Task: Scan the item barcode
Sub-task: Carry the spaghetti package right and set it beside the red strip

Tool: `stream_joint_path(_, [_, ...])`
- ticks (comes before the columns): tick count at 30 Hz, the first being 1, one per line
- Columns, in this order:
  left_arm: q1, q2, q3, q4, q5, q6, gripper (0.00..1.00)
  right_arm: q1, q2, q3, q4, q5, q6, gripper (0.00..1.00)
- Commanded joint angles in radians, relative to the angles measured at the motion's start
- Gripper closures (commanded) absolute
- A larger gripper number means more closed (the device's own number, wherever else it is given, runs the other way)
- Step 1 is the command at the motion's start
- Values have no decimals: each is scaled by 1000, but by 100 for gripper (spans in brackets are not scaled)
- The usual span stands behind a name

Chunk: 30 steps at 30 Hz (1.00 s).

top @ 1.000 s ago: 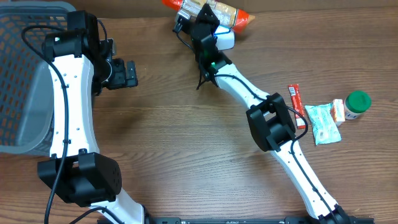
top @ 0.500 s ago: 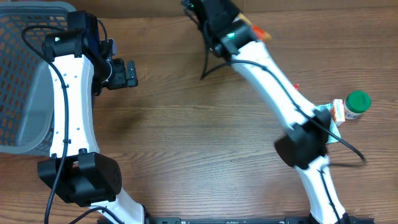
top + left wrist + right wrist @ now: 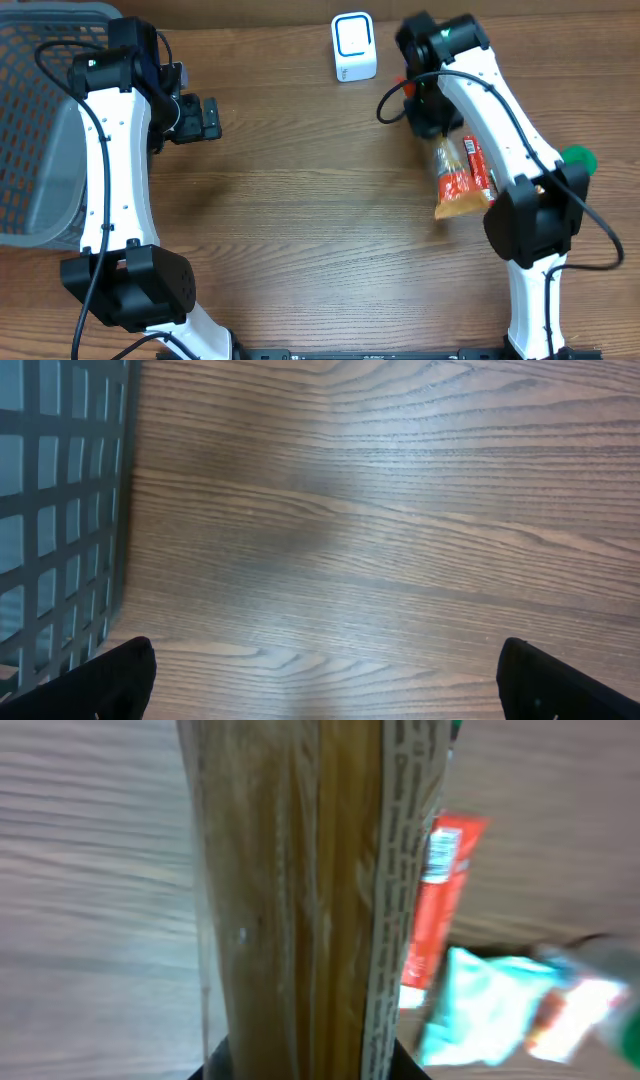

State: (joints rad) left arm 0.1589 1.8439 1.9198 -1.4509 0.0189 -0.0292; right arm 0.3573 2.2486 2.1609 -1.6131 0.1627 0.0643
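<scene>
Clear cellophane over a tight bundle of straw-yellow strands: that's the spaghetti packet, and the right gripper has it pinched near its middle, jaws pressed narrow on the film. The packet hangs long and slim, to the right of the scanner and nearer the robot. There's orange-red print toward its far end and small type running down one seam. My read is that it's light, stiff along its length, brittle inside and slick outside. An end grip may let it swing, so this hold near the middle should steady it. No barcode shows from here. Further right of the scanner lie a red sachet, a teal pouch and a green-lidded pot. Far left of the scanner, the left gripper hovers empty beside the basket, jaws spread wide.
</scene>
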Motion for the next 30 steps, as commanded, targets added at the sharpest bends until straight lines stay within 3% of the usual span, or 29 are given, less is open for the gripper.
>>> stream_joint_path(1, [-2,-25,18,0,4,7,0,-23,-18,-136,53,-56,40,96])
stream_joint_path(6, [-2,-25,18,0,4,7,0,-58,-18,-317,196,-23,41,96])
stream_joint_path(7, [-2,-25,18,0,4,7,0,-63,-18,-339,214,-14,41,92])
stream_joint_path(9, [-2,-25,18,0,4,7,0,-72,-18,-354,223,-14,41,67])
stream_joint_path(10, [-2,-25,18,0,4,7,0,-74,-18,-353,221,-14,42,46])
stream_joint_path(11, [-2,-25,18,0,4,8,0,-77,-21,-353,221,-14,45,0])
stream_joint_path(24, [-2,-25,18,0,4,7,0,-96,-258,-352,245,-18,175,0])
stream_joint_path(30, [-2,-25,18,0,4,8,0,-114,-283,-354,252,-18,175,0])
